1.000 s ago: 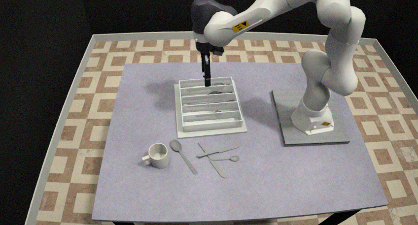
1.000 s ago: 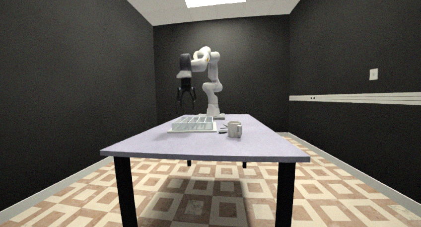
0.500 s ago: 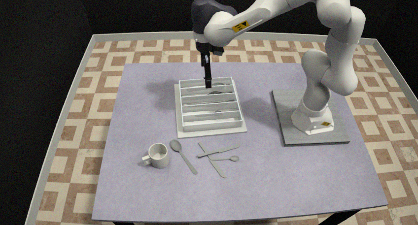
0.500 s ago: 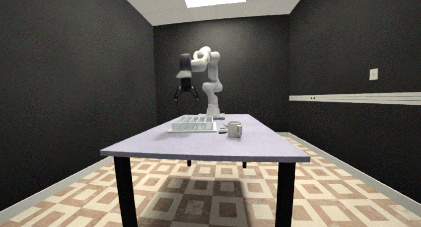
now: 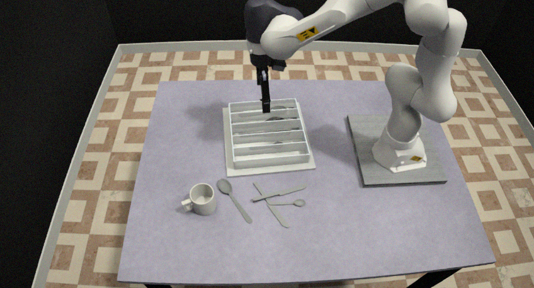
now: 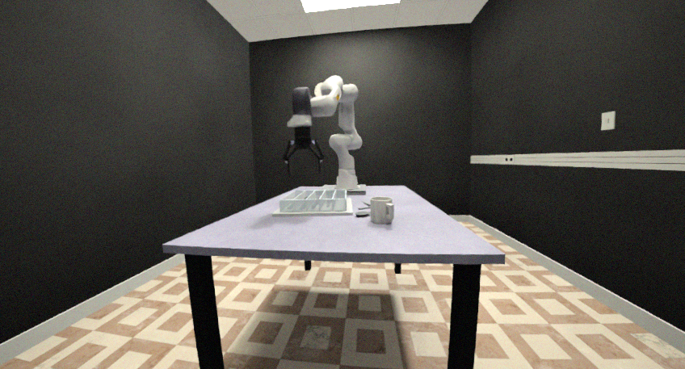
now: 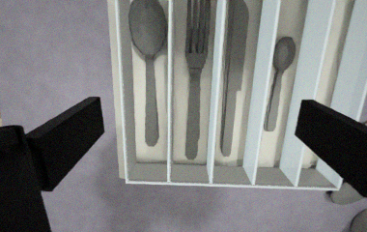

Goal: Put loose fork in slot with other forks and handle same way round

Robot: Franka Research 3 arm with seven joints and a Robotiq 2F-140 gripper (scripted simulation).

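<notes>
The tray (image 5: pixel 271 161) (image 6: pixel 312 205) (image 7: pixel 153 172) stands on a pale board. In the wrist view its second slot from the left holds fork shapes (image 7: pixel 193 113) that overlap, flat and along the slot, tines away and handle toward the near end wall. I cannot tell how many lie stacked. My gripper (image 5: pixel 266 109) (image 6: pixel 304 169) (image 7: pixel 199 116) is open and empty above the tray, its fingers spread wide on both sides of the slots. No separate fork can be made out on the table.
Other slots hold a large spoon (image 7: pixel 151 97), a knife (image 7: pixel 233 77) and a small spoon (image 7: pixel 278 82). On the table lie a spoon (image 5: pixel 237 206), a knife (image 5: pixel 292 190), a knife-like piece (image 5: pixel 278 213) and a small spoon (image 5: pixel 298 202), beside a mug (image 5: pixel 204 204) (image 6: pixel 380 212).
</notes>
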